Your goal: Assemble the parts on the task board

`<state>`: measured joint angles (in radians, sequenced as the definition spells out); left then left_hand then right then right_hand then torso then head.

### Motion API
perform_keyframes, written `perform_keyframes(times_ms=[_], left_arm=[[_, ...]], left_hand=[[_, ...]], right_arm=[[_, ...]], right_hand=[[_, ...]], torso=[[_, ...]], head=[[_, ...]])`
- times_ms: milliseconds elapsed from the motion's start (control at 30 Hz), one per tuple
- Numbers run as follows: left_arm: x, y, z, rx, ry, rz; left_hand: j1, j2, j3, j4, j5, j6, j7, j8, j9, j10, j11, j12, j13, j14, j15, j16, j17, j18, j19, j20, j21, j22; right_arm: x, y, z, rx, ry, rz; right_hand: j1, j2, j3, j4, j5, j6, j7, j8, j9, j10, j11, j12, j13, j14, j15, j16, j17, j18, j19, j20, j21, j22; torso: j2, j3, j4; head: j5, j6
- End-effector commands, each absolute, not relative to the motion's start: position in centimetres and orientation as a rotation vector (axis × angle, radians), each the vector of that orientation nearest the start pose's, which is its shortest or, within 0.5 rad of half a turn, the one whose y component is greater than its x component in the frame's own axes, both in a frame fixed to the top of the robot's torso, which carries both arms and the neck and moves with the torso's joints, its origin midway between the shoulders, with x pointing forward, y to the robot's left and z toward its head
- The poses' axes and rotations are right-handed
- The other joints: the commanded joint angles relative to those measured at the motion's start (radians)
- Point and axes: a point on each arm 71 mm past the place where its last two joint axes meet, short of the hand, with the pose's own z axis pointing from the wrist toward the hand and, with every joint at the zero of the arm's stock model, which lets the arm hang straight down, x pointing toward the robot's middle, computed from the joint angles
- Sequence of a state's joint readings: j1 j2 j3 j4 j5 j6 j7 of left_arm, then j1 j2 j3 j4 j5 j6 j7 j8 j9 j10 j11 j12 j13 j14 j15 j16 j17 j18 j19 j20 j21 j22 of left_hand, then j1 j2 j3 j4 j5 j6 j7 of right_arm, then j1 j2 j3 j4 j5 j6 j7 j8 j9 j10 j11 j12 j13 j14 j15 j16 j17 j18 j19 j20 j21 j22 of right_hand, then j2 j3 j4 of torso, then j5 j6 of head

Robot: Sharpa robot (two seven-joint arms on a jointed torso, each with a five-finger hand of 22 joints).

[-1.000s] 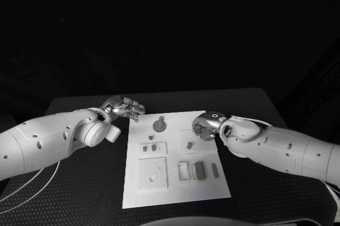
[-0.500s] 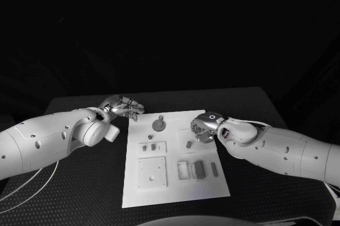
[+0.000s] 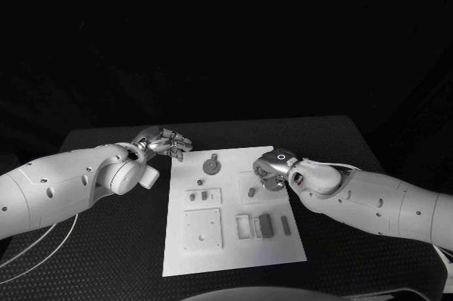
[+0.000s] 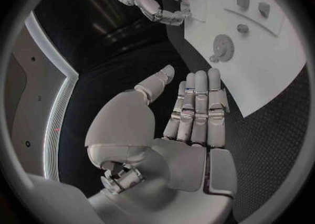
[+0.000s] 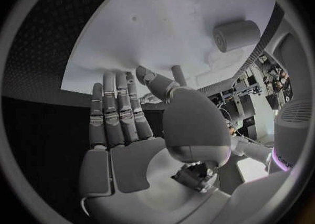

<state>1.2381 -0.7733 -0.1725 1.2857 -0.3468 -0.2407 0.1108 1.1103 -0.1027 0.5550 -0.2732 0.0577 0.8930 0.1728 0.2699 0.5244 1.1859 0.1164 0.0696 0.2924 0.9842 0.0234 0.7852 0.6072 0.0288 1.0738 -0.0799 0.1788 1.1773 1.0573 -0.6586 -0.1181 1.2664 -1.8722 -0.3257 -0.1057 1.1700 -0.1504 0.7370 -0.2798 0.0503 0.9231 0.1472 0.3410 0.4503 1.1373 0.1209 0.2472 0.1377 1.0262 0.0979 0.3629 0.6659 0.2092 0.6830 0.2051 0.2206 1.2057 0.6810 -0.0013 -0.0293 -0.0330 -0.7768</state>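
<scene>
Black table (image 3: 113, 248) borders task board (image 3: 236, 252); both hands at its far corners

1. A black table (image 3: 113, 248) with a finely dotted, textured top fills the lower half of the head view; its far edge runs straight across.
2. Beyond that edge everything is dark; no wall or floor can be made out.
3. Light falls from above onto the tabletop; the surroundings stay unlit.

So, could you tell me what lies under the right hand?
The right hand hovers over the task board, near a small upright part. Whatever lies directly beneath its palm is hidden.
</scene>
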Motion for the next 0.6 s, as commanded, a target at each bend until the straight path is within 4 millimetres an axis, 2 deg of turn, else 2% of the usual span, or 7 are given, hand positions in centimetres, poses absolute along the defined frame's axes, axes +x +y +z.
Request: perform_keyframes(times_ms=[33,67,233,433,600], left_arm=[[51.65,24.29,-23.18,-0.888,1.797,-1.097],[51.64,24.27,-23.18,-0.888,1.797,-1.097],[51.63,24.18,-23.19,-0.888,1.801,-1.098],[51.63,24.22,-23.2,-0.89,1.801,-1.095],[51.63,24.22,-23.21,-0.891,1.801,-1.093]], left_hand=[[-0.008,-0.001,-0.006,0.0,-0.004,-0.005,0.0,0.001,-0.002,-0.006,0.002,-0.003,0.001,-0.001,0.004,-0.003,-0.001,0.017,-0.001,0.007,-0.005,-0.001],[-0.008,0.0,-0.006,0.0,-0.003,-0.005,0.0,0.001,-0.002,-0.007,0.002,-0.003,0.001,-0.001,0.004,-0.004,-0.001,0.017,-0.001,0.007,-0.005,-0.001],[-0.009,0.0,-0.006,0.001,-0.003,-0.005,0.0,0.002,-0.002,-0.007,0.002,-0.002,0.002,0.0,0.004,-0.004,-0.001,0.017,-0.001,0.007,-0.006,-0.001],[-0.01,0.001,-0.006,0.002,-0.003,-0.005,0.0,0.002,-0.002,-0.007,0.002,-0.002,0.002,0.0,0.004,-0.004,-0.001,0.017,-0.001,0.008,-0.006,-0.001],[-0.01,0.0,-0.006,0.002,-0.003,-0.005,0.0,0.002,-0.002,-0.007,0.002,-0.002,0.002,0.0,0.004,-0.004,-0.001,0.017,-0.001,0.007,-0.006,-0.001]], right_arm=[[47.09,-17.65,-31.37,-0.602,1.773,0.375],[47.08,-17.63,-31.42,-0.605,1.769,0.371],[47.07,-17.64,-31.94,-0.62,1.782,0.352],[47.02,-17.78,-32.24,-0.633,1.789,0.338],[47.04,-17.76,-32.2,-0.637,1.779,0.334]], right_hand=[[-0.005,0.02,0.005,0.003,0.0,0.017,-0.003,0.008,0.004,0.019,-0.003,-0.028,-0.02,0.015,-0.007,0.009,0.007,-0.001,0.018,-0.002,0.002,0.004],[-0.011,0.037,0.006,0.007,0.0,0.027,-0.007,0.013,0.005,0.029,-0.007,-0.025,-0.018,0.023,-0.011,0.013,0.011,0.001,0.027,-0.003,0.003,0.006],[-0.017,0.07,0.008,-0.003,0.0,0.063,-0.022,0.029,0.013,0.067,-0.025,-0.011,-0.009,0.057,-0.031,0.032,0.033,0.016,0.067,-0.006,0.008,0.01],[-0.016,0.083,0.012,-0.007,0.0,0.08,-0.029,0.037,0.019,0.086,-0.033,-0.007,-0.004,0.072,-0.04,0.04,0.049,0.024,0.089,-0.007,0.005,0.009],[-0.013,0.083,0.014,-0.009,0.0,0.085,-0.032,0.039,0.023,0.091,-0.035,-0.006,-0.003,0.076,-0.042,0.042,0.055,0.027,0.095,-0.007,0.003,0.009]], torso=[[0.001,0.0006,-0.0002],[0.001,0.0005,-0.0003],[0.001,0.0003,0.0009],[0.0,0.0007,0.0007],[0.0,0.0002,-0.0001]], head=[[0.001,0.001],[0.001,0.001],[0.0,0.0],[-0.002,-0.002],[-0.003,-0.002]])
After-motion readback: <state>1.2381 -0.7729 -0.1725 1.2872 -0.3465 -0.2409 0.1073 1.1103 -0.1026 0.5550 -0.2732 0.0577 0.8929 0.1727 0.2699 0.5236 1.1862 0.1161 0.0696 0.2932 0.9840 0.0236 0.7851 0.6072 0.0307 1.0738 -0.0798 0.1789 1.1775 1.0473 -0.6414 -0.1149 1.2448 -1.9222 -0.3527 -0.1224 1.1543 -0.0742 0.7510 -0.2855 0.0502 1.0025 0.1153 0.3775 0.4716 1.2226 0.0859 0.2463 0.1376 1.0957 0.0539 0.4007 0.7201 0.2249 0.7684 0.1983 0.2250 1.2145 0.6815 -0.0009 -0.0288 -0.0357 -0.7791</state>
